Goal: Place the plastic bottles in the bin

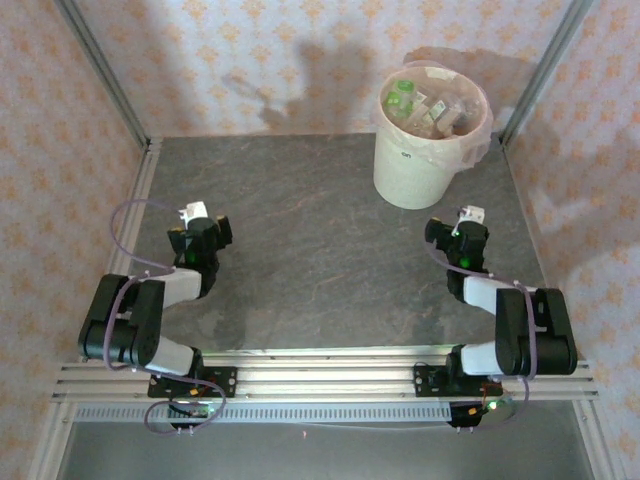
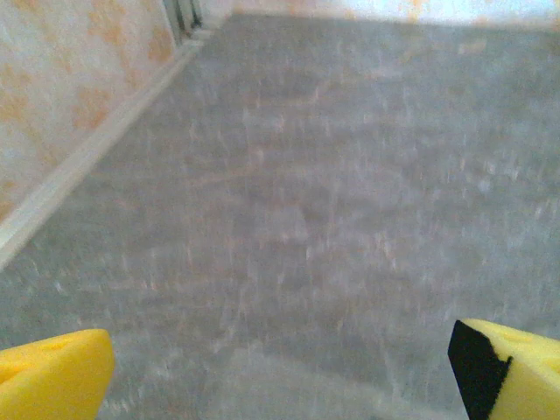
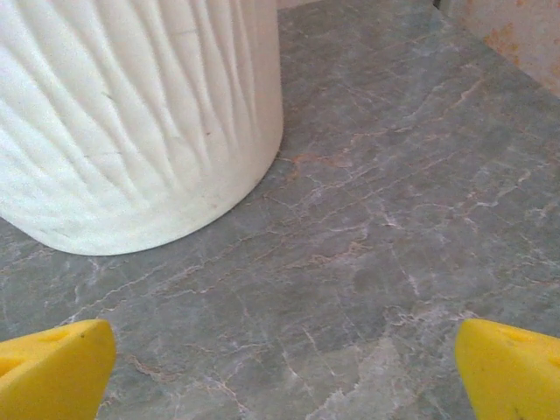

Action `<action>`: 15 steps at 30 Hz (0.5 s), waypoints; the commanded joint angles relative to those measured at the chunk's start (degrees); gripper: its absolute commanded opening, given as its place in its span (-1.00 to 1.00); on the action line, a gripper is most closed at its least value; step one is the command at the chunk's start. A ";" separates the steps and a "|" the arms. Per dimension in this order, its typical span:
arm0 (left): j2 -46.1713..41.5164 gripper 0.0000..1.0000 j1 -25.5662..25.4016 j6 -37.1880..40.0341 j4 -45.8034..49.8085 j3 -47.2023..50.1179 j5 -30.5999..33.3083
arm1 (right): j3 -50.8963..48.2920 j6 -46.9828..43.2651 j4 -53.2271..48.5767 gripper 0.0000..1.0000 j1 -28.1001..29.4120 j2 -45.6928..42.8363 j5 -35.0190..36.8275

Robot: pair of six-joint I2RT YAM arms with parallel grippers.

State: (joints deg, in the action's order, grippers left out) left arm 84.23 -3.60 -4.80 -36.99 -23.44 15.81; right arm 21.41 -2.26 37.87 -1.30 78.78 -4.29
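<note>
Top external high, looking down over table (image 1: 320,270); wrist views low, forward — right close to bin (image 3: 131,114), shared with top.

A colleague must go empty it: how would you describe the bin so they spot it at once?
Start at the grey marbled table between the floral-papered walls and look to its far right corner. The bin stands there, beyond the right claw. Unlike the black arms, it is a round white bucket, pinkish liner over its rim, plastic bottles inside.

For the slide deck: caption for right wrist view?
Open right gripper near the white bin on the grey table.
</note>
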 commanded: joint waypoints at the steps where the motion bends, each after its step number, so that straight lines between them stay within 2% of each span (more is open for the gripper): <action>1: 1.14 1.00 0.54 2.02 -11.17 2.21 -0.63 | -4.05 -0.40 11.93 0.99 0.11 -0.06 -2.21; 5: 1.09 1.00 -0.43 1.77 -7.45 0.42 2.45 | -8.83 1.06 20.65 0.99 0.07 0.92 1.92; 9: 1.13 1.00 -0.59 1.66 -7.69 0.50 3.12 | -6.24 1.08 23.69 0.99 0.87 8.51 4.51; 10: 1.18 1.00 -0.61 1.68 -7.85 0.55 3.15 | -3.21 1.17 18.70 0.99 1.42 9.07 6.38; 11: 1.16 1.00 -0.62 1.64 -7.79 0.51 3.04 | 1.30 1.39 7.98 0.99 1.97 8.31 8.47; 12: 1.18 1.00 -0.62 1.68 -7.78 0.50 3.12 | 3.87 0.06 4.08 0.98 2.72 8.31 7.84; 13: 1.13 1.00 -0.62 1.70 -7.75 0.50 3.08 | 2.34 -0.19 8.78 0.98 2.76 9.37 7.21; 15: 1.20 1.00 -0.67 1.68 -7.74 0.46 3.12 | 3.00 -0.43 5.55 0.98 2.60 8.43 5.63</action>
State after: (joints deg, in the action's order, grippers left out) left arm 85.78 -3.75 -3.99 -42.33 -21.91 16.95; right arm 22.96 -1.85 47.57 1.10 87.94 0.64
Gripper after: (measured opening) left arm 0.994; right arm 0.993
